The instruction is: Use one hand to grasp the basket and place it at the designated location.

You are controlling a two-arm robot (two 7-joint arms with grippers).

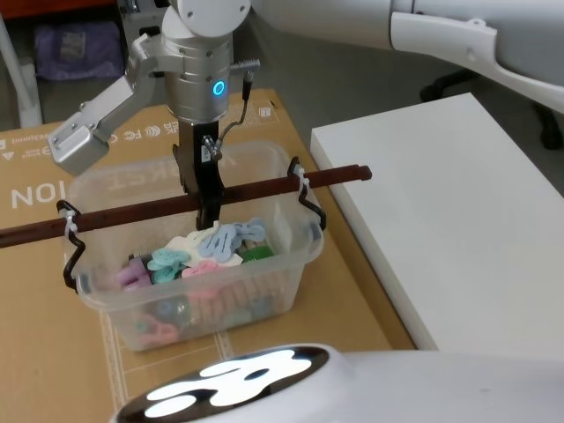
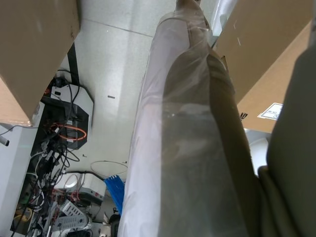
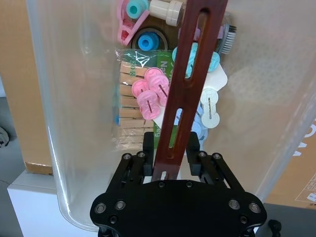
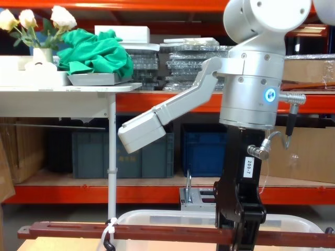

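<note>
Basket point(image 1: 275, 296) handle point(image 1: 132, 214) clamped by right gripper point(image 1: 209, 217); its label point(image 4: 250, 168) reads "200-7".

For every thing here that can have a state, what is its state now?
basket: open on top, partly filled with pegs.
handle: swung up over the basket, held near its middle.
right gripper: fingers shut on the handle.

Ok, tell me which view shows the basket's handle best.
Head view: the handle spans the basket nearly end to end. Right wrist view shows its slotted middle between the right gripper's jaws; chest view shows it side-on.
</note>
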